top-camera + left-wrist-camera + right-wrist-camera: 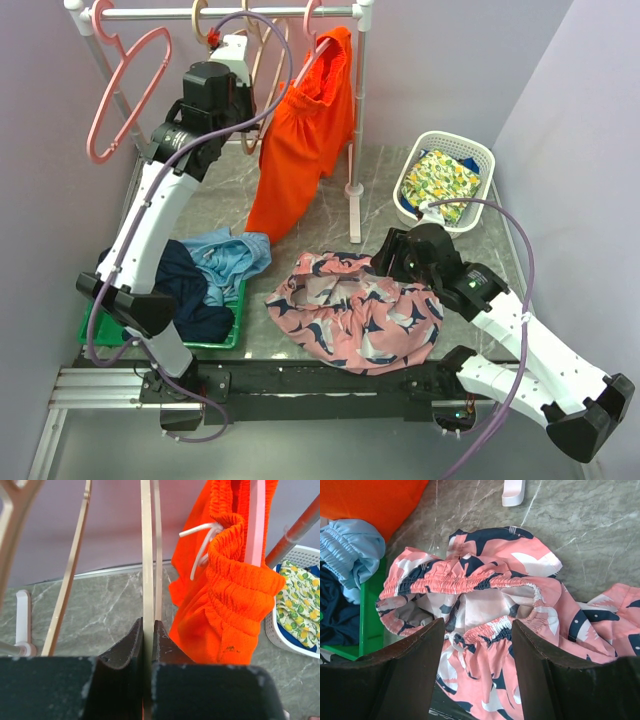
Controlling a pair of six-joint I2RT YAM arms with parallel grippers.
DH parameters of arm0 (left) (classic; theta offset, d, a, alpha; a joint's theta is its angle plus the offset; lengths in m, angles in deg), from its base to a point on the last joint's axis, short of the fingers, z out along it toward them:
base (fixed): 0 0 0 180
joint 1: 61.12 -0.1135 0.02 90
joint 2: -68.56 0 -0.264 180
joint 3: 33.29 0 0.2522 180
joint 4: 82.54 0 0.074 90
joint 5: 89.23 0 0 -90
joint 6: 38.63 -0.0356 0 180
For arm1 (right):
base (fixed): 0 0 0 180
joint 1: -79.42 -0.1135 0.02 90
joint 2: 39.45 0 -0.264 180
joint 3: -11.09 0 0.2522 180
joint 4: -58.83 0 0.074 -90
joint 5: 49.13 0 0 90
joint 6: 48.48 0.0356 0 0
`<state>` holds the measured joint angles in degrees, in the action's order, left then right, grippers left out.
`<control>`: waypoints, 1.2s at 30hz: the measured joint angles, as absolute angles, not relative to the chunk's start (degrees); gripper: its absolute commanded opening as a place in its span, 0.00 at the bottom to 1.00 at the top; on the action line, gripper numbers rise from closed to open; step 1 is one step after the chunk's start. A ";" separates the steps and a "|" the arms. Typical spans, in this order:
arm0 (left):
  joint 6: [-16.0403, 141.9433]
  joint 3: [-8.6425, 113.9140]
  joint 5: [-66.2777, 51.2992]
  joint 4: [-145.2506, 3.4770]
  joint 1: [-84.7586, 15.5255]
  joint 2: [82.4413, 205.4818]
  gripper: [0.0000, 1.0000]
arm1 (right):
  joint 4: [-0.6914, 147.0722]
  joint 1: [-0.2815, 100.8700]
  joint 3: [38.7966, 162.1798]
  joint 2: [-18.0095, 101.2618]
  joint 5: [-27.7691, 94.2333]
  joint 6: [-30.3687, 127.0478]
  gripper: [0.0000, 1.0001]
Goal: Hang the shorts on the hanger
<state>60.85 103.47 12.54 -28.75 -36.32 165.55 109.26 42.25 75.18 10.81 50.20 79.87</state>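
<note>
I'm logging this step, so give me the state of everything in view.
hanger: hanging, bare
shorts: crumpled on the table, unhung
left pincer: shut on the hanger
right pincer: open, over the shorts
orange shorts: hung on a pink hanger
white basket: holding a floral cloth

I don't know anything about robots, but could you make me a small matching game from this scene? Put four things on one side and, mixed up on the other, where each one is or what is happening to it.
Things:
1. the shorts
2. the hanger
3. orange shorts
4. white basket

Places or states:
A. hanging from a pink hanger on the rail
B. lying crumpled on the table under the open right gripper
C. holding a yellow-green floral cloth
D. pinched in the shut left gripper

Pairs: 1-B, 2-D, 3-A, 4-C
</note>
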 measured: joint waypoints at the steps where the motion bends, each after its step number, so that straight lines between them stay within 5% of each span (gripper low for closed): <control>1: 60.78 103.47 12.67 -28.75 -36.32 165.35 0.01 | 109.24 42.19 75.18 10.83 50.20 79.85 0.63; 24: 61.11 90.57 12.91 -31.07 -35.99 153.33 0.01 | 108.95 41.90 75.18 11.64 50.22 79.83 0.63; 36: 63.29 76.56 13.50 -29.93 -35.14 134.97 0.01 | 109.26 41.51 75.20 11.59 51.05 79.81 0.63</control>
